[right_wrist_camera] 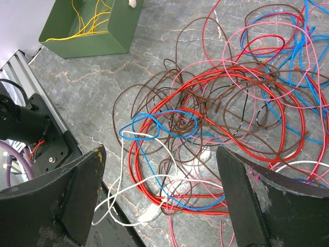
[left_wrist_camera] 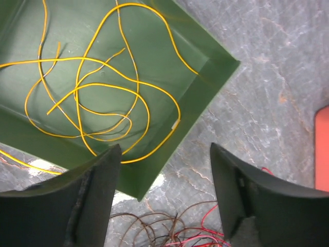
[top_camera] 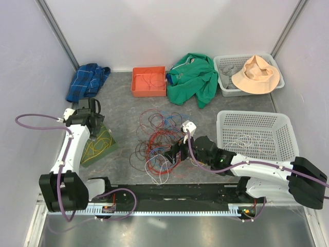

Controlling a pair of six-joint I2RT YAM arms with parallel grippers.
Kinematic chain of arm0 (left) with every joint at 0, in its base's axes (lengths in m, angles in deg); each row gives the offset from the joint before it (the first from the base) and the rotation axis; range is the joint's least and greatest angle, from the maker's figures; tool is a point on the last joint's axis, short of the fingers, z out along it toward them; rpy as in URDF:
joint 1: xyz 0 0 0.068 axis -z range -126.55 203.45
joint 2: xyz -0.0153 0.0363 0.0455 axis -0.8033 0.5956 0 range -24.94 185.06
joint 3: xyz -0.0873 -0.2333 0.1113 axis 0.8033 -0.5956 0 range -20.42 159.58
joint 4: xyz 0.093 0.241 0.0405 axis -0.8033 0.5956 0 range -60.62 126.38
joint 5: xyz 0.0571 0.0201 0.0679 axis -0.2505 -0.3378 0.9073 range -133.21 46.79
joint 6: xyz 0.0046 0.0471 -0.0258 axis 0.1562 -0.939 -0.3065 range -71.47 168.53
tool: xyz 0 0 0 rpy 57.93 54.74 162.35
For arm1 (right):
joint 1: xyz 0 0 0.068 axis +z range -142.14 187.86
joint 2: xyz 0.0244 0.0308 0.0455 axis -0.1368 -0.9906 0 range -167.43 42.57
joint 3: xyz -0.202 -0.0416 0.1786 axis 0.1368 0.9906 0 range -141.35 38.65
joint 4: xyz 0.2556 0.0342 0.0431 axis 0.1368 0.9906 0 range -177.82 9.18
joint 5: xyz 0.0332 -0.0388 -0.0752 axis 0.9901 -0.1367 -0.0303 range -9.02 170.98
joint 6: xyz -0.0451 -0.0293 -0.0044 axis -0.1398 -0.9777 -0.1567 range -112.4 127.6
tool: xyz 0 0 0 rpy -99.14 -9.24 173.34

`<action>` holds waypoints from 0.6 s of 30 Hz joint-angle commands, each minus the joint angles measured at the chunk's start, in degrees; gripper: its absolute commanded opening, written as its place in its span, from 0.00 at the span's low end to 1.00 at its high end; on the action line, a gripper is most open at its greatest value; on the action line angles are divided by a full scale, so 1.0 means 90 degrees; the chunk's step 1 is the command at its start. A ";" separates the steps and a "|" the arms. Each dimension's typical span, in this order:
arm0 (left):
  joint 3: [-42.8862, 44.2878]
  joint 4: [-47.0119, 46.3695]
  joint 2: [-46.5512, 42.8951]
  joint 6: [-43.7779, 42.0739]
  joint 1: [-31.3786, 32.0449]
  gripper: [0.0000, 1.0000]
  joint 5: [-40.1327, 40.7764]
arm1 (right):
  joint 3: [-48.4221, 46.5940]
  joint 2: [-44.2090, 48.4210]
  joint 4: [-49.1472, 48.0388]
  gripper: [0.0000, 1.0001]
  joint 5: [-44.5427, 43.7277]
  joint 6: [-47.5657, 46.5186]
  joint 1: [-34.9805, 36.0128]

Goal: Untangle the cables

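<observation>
Mid-counter, toward the near edge: a knotted heap of cables [top_camera: 159, 139], red, brown, blue, pink and white. Over its near side, right pincer [right_wrist_camera: 160, 150] spread wide, pinching nothing, placed as if to pick out one strand. Toward the left edge, yellow cables [left_wrist_camera: 103, 98] lying in a green tray [left_wrist_camera: 203, 82]. Above its corner, left pincer [left_wrist_camera: 164, 146] spread and empty. By the far edge, an orange tray [top_camera: 149, 93] holding red strands. Near the right edge, a white basket [top_camera: 255, 113] with what looks like white ones. Reads as sorting by colour. No legible writing anywhere.
</observation>
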 commanded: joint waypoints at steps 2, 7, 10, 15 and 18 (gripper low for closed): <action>0.0492 -0.0326 -0.0575 -0.1159 0.0006 0.79 -0.0438 | -0.0250 0.0124 0.0014 0.96 -0.0231 -0.0125 -0.0022; 0.0385 -0.1517 -0.1327 -0.1885 0.1552 0.80 -0.0695 | -0.0650 0.0864 0.0717 0.97 -0.0865 -0.0486 -0.0022; 0.0453 -0.1996 -0.1017 -0.2178 0.2854 0.80 -0.0752 | -0.0972 0.1169 0.1273 0.97 -0.1576 -0.0721 -0.0022; 0.0746 -0.2309 -0.0021 -0.2715 0.4465 0.78 -0.0948 | -0.1432 0.1500 0.2348 0.97 -0.2320 -0.0780 -0.0022; 0.0484 -0.2621 0.0351 -0.2950 0.4869 0.73 -0.0811 | -0.1413 0.1725 0.2651 0.97 -0.2506 -0.0731 -0.0022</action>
